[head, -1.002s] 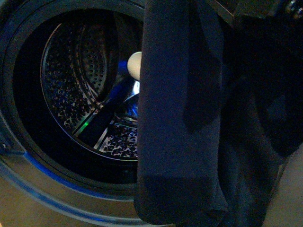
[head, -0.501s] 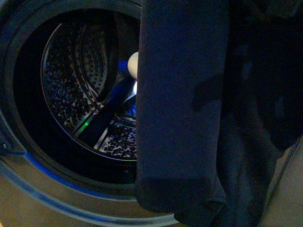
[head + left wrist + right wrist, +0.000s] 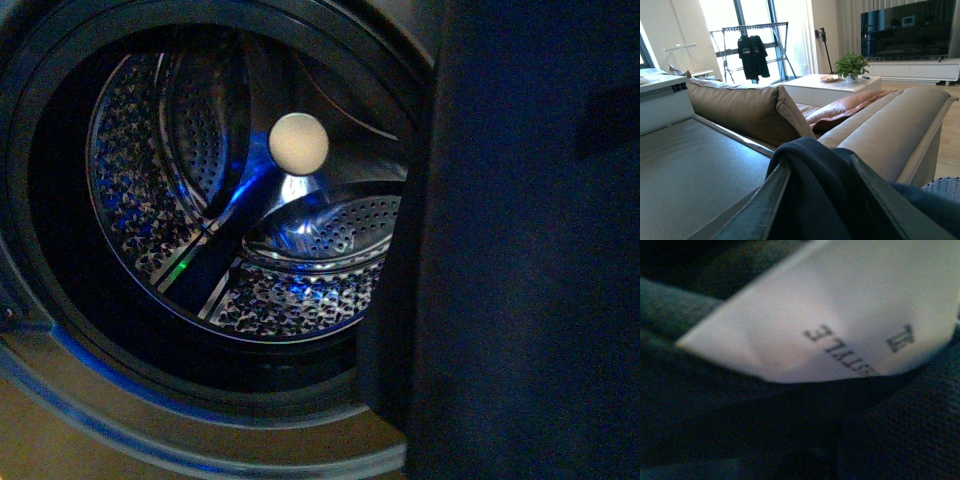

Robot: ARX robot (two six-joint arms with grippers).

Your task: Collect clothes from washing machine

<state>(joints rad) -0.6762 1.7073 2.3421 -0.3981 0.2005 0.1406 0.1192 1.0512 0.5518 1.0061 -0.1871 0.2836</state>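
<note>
The left gripper (image 3: 817,162) grips a thick fold of the clothes (image 3: 815,200) between its jaws. The right gripper is hidden by cloth and a white label (image 3: 840,315). The plain, limp, dark navy clothes hang outside the washing machine (image 3: 60,350), covering the right edge of its porthole. The perforated drum (image 3: 150,180) is exposed.

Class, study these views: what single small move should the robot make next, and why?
Probably carry the clothes away from the washing machine, toward what looks like a woven basket. The cloth hangs outside the porthole, bunched between the left gripper's fingers, and the drum looks empty.
</note>
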